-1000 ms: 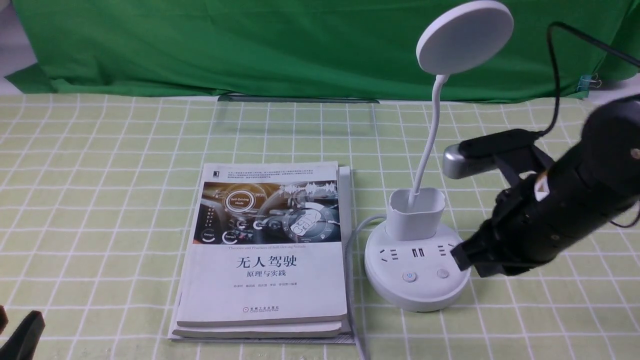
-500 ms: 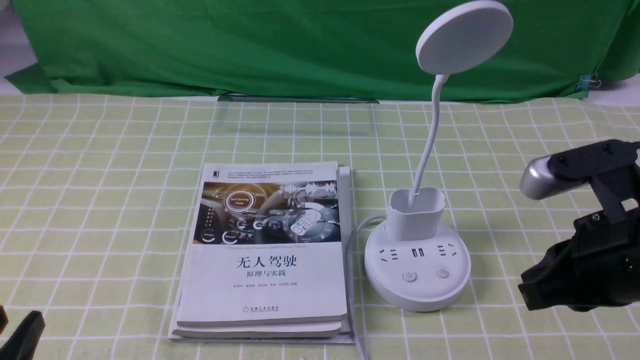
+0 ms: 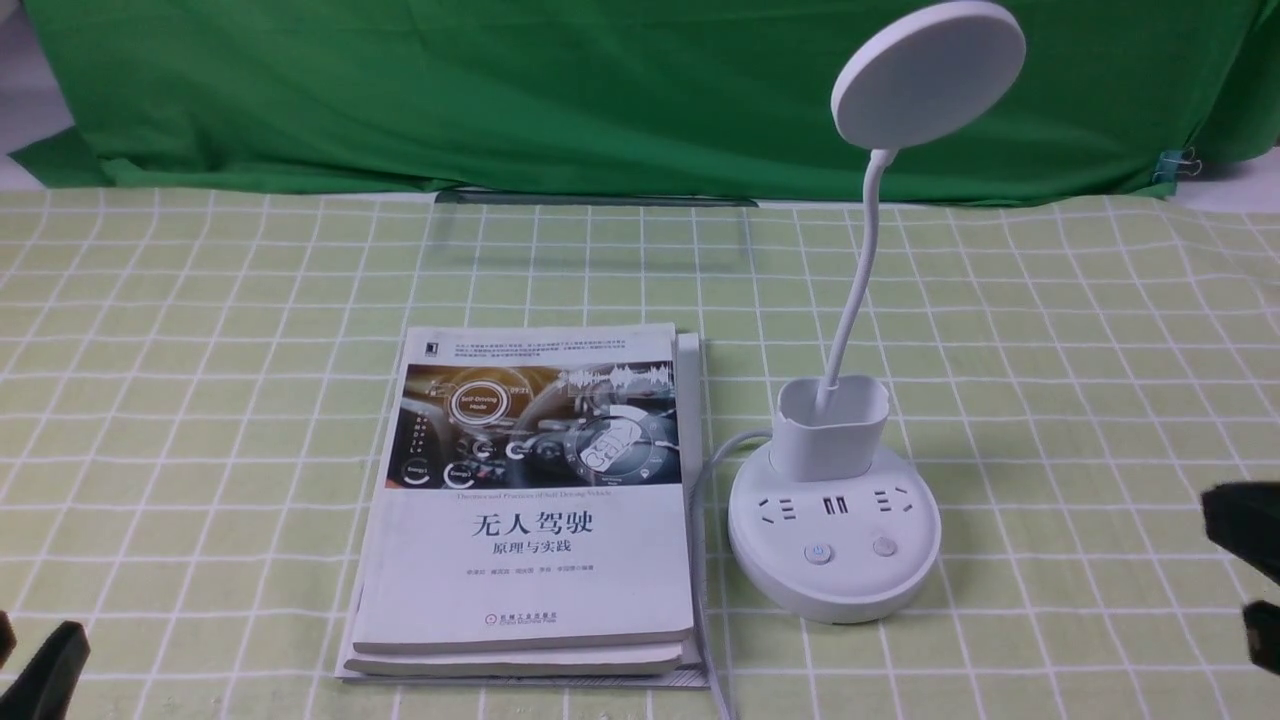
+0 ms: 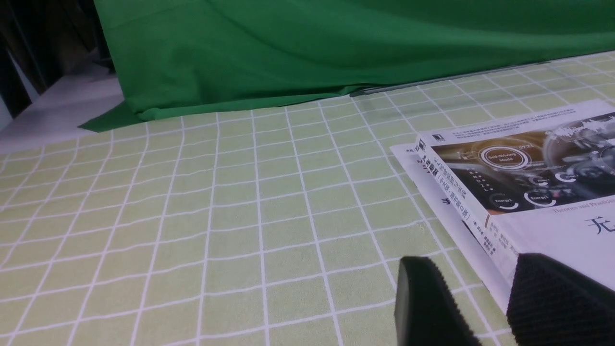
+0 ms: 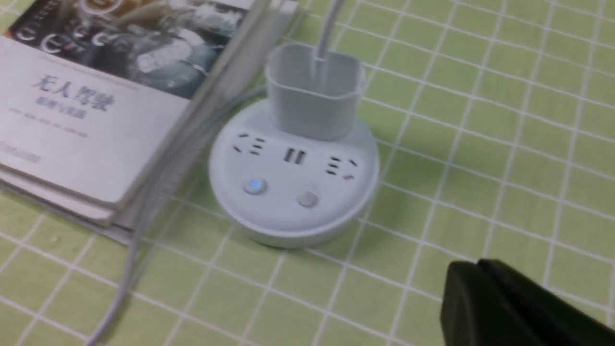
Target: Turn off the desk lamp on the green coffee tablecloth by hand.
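Observation:
The white desk lamp (image 3: 835, 545) stands on the green coffee tablecloth (image 3: 200, 400), right of centre, its disc head (image 3: 928, 75) up on the bendy neck. In the right wrist view its round base (image 5: 293, 192) shows a blue-lit button (image 5: 254, 186) beside a plain one (image 5: 307, 198). My right gripper (image 5: 478, 264), the hand, is shut and empty, well clear of the base; only a black piece of it (image 3: 1245, 530) shows at the front view's right edge. My left gripper (image 4: 473, 283) hangs open and empty near the books, far from the lamp.
A stack of books (image 3: 530, 500) lies just left of the lamp base. The lamp's grey cable (image 3: 705, 600) runs between them toward the near edge. A dark green backdrop cloth (image 3: 500, 90) hangs along the far side.
My right arm has pulled back from the lamp base, moving right and toward the near edge until almost out of the front view. The lamp, the books and the left gripper have stayed put.

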`<state>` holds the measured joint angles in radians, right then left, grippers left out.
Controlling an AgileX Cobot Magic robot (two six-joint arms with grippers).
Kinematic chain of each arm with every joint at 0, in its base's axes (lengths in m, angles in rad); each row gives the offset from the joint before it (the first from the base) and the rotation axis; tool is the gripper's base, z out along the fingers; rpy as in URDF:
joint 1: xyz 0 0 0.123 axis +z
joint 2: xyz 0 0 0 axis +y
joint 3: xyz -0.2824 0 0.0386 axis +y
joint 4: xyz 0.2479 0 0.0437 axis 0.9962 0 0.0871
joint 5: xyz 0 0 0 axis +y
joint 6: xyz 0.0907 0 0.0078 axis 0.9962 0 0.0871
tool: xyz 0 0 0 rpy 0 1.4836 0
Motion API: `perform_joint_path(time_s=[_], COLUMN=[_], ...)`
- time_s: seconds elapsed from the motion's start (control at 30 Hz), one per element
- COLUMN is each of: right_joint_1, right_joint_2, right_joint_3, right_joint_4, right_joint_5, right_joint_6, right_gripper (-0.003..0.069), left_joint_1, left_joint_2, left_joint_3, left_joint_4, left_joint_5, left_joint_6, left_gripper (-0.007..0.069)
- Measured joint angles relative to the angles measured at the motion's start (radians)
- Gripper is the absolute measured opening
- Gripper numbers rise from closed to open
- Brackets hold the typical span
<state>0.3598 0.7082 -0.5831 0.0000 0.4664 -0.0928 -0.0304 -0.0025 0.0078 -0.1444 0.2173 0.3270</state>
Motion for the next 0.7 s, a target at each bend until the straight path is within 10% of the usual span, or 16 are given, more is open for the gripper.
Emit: perform_joint_path(time_s=[0.33, 0.7], right_joint_1=[-0.240, -0.252], right_joint_2=[-0.536, -0.705], right_joint_3=[0.451, 0.591], right_joint_4=[-0.011, -0.012], right_joint_5=[-0.186, -0.238], right_joint_6=[-0.025, -0.031], right_gripper=[0.0043, 0.0043], left_joint_1=[0.000, 0.000], left_joint_2=[0.000, 0.000], left_joint_3=[0.000, 0.000], left_joint_4=[0.000, 0.000], left_joint_5=[0.000, 0.000], left_joint_6=[0.000, 0.000], left_gripper=[0.0242, 0.0242])
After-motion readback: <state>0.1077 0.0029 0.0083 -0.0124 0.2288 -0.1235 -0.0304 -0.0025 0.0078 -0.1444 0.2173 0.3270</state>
